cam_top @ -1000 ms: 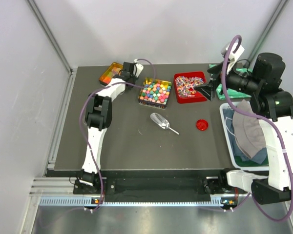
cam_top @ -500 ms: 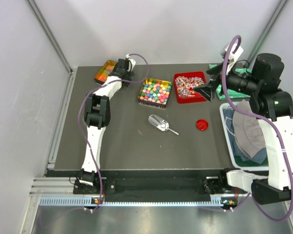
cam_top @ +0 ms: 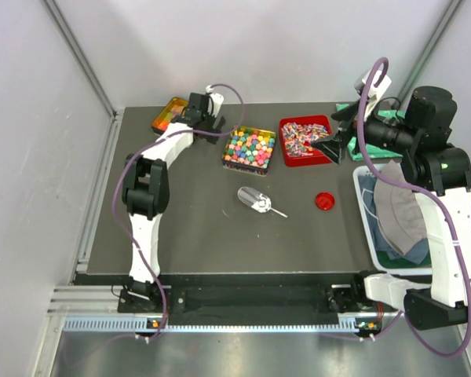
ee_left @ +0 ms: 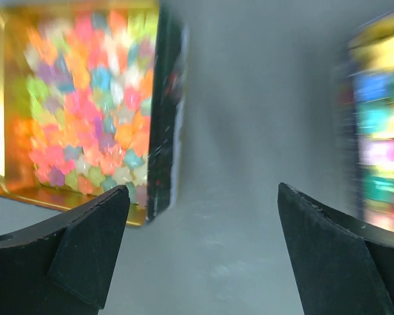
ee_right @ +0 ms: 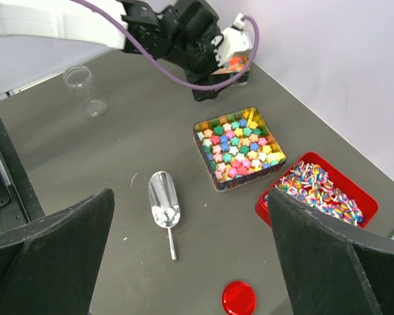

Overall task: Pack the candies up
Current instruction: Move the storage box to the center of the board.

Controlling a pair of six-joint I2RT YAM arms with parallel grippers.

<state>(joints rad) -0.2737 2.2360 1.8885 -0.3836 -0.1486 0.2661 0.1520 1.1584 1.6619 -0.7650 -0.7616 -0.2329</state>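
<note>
Left wrist view blurred: small multicoloured candies (cam_top: 250,147) cut off at its right edge. Candies fill gold square tin (cam_top: 247,165), rear mid-table. Tin near-square, no clear long axis. Left gripper (ee_left: 203,189) fingers wide, empty; right gripper (ee_right: 190,191) likewise.

Candies (cam_top: 250,148): small knobbly sweets in pink, blue, green, yellow and orange. They lie loose and fill a square gold tin (cam_top: 249,165) level. The tin sits near the left gripper (ee_left: 202,189), on its right, not touching.
</note>
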